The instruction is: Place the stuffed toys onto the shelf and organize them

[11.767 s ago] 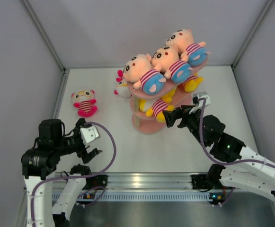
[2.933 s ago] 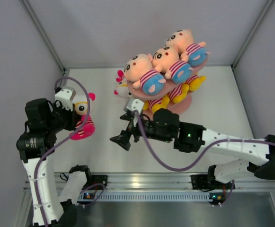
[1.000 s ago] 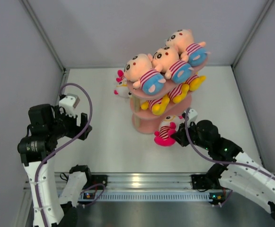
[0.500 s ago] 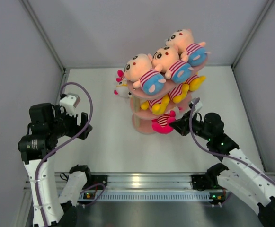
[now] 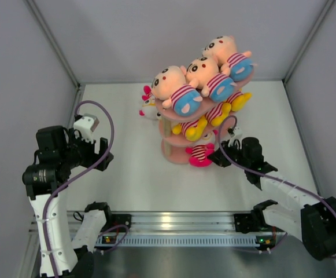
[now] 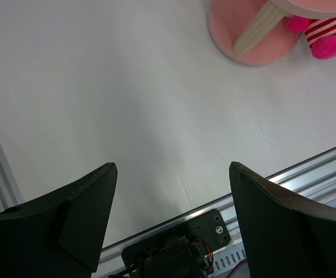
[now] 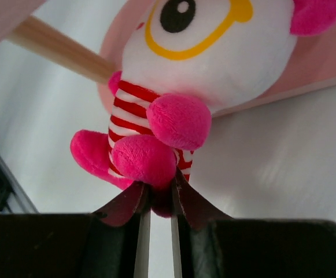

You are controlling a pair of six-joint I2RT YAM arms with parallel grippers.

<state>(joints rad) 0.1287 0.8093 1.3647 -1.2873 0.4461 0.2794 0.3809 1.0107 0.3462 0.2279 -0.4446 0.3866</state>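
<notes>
Your right end effector [image 7: 156, 200] is pinched almost closed on a pink limb of the pink-legged toy [image 7: 173, 110]. That toy is at the near-right edge of the shelf [image 5: 170, 152], its head against the lowest board and its legs out over the worktop [image 5: 133, 185].

Your left end effector [image 6: 172, 168] is wide open and holds nothing, well left of the shelf.

3 peach toys [image 5: 202, 72] lie on the top tier, with yellow toys [image 5: 211, 116] on the middle tier. 1 loose toy [image 5: 149, 107] sits by the shelf's far-left side.

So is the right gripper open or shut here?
Shut: the right gripper pinches the pink-legged toy by a pink limb.
</notes>
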